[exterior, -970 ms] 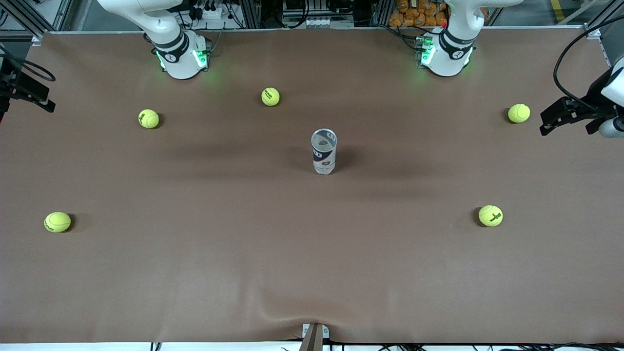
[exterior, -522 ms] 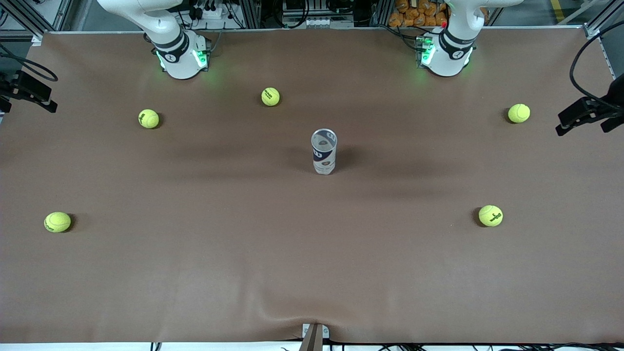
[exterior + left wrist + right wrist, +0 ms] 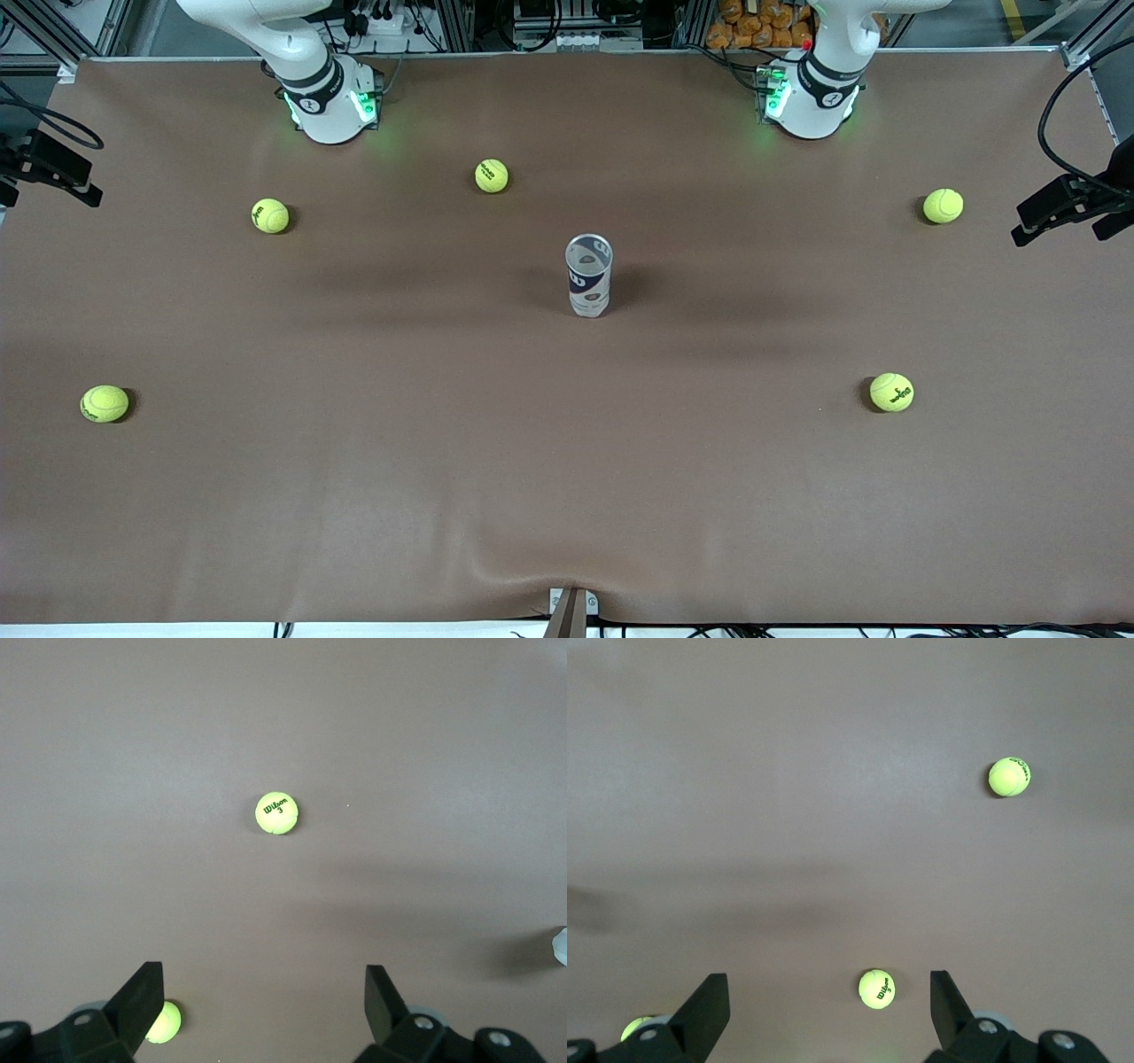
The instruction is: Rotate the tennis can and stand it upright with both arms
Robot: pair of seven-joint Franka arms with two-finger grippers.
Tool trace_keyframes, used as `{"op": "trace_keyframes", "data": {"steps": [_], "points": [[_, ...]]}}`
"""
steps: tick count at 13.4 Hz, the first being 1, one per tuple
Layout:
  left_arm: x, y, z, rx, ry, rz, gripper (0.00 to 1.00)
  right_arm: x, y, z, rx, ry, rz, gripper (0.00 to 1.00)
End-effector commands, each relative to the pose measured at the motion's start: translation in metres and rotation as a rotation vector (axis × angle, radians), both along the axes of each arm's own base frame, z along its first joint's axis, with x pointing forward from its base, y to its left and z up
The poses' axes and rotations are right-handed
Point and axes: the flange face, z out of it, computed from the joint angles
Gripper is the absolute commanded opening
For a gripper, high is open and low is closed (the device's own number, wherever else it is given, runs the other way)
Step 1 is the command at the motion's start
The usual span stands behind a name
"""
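**Tools spread wide, tennis can upright at mid-tabletop**

Tool fingers of both arms are fully parted and grip nothing. The left tool (image 3: pixel 264 1010) hangs in the air over the brown tabletop (image 3: pixel 443 496) at the left arm's end, its two black fingers (image 3: pixel 142 1001) wide apart; its wrist view looks down on one yellow-green tennis ball (image 3: pixel 276 812) lying between the fingers' lines and a second ball (image 3: pixel 164 1021) partly hidden by one finger. In the front view this tool (image 3: pixel 1063 213) shows at the edge, at about 3 o'clock from the can. The right tool (image 3: pixel 829 1005) likewise hangs released over the right arm's end of the tabletop, touching nothing, with three balls in its wrist view: one out ahead (image 3: pixel 1009 777), one between the fingers (image 3: pixel 876 989) and one beside a finger (image 3: pixel 636 1028). In the front view it (image 3: pixel 53 168) sits at roughly 9 to 10 o'clock from the can.

The slim clear plastic tennis can (image 3: pixel 589 275) with its white and navy label stands upright near the middle of the tabletop, open mouth up, well apart from both tools. It looks empty. Five balls lie scattered around it, none touching it: at 11 o'clock (image 3: pixel 492 175), 10 o'clock (image 3: pixel 270 215), 8 o'clock (image 3: pixel 104 403), 2 o'clock (image 3: pixel 943 206) and 4 o'clock (image 3: pixel 891 392).
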Motion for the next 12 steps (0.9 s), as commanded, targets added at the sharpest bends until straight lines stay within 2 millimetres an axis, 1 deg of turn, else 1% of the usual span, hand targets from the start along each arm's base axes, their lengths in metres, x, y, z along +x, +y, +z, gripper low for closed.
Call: {"op": "trace_keyframes", "data": {"steps": [1,5,8,10,12], "points": [[-0.003,-0.001,0.006,-0.009,-0.003,-0.009,1.0,-0.013,-0.001,0.014,0.024,-0.03,0.007,1.0],[-0.004,-0.002,0.002,-0.013,0.01,-0.022,1.0,-0.024,-0.002,0.023,0.03,-0.042,0.009,1.0],[-0.005,-0.003,0.0,-0.009,0.029,-0.027,1.0,-0.024,0.0,0.022,0.03,-0.037,0.012,1.0],[-0.005,-0.014,0.001,-0.01,0.029,-0.042,1.0,-0.024,0.0,0.022,0.03,-0.037,0.012,1.0],[-0.005,-0.014,0.0,-0.009,0.032,-0.042,1.0,-0.023,0.0,0.021,0.029,-0.036,0.012,1.0]]}}
